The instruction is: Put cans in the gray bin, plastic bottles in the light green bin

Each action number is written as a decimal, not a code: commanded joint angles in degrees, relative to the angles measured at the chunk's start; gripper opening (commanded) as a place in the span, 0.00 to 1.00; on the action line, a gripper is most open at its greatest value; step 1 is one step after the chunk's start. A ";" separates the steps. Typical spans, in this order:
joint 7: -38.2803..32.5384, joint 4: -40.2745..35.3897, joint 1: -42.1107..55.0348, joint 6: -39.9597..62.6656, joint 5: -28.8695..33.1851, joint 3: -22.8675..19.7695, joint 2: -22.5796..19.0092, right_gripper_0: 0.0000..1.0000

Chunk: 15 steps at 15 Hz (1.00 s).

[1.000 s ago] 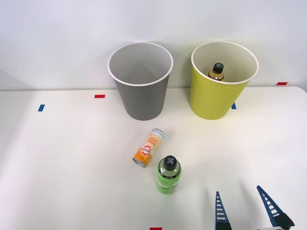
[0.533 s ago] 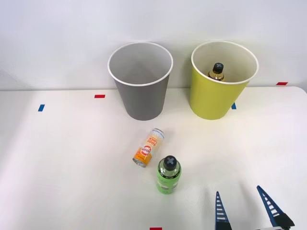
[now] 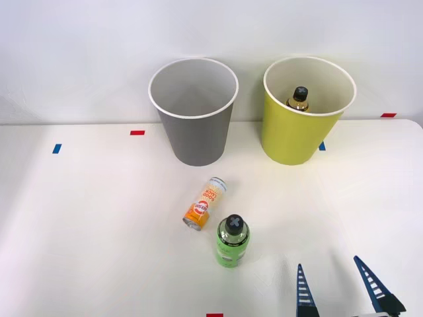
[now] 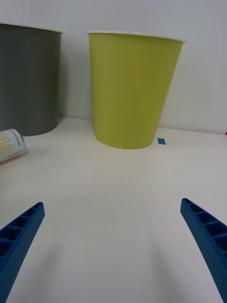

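An orange and white can [image 3: 205, 203] lies on its side on the white table, in front of the gray bin [image 3: 193, 113]. Just to its near right stands a bright green bottle [image 3: 232, 241] with a black cap. An amber-brown bottle [image 3: 299, 99] stands inside the light green bin [image 3: 303, 111] at the back right. My right gripper [image 3: 337, 287] hovers open near the table's front edge, to the right of the green bottle, holding nothing. In the right wrist view the light green bin [image 4: 133, 90] is straight ahead, the gray bin [image 4: 28, 78] and the can's end [image 4: 10, 144] off to one side.
Small red and blue tape marks [image 3: 137, 133] dot the table [image 3: 86, 224] along the back and front edges. A white wall rises right behind both bins. A blue tape mark [image 4: 161, 141] lies beside the light green bin's base.
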 commanded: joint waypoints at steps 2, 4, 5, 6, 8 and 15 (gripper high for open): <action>0.00 0.00 0.00 0.00 0.00 0.00 0.00 1.00; 0.00 2.72 -0.88 0.18 -0.35 0.00 -0.53 1.00; 0.35 3.08 -1.41 -0.88 -3.08 1.23 -1.58 1.00; 0.79 2.99 -1.67 -2.11 -6.94 2.64 -3.43 1.00; 2.02 2.99 -2.81 -3.43 -11.78 5.98 -8.44 1.00; 20.57 2.99 -8.53 -9.23 -27.69 17.40 -23.64 1.00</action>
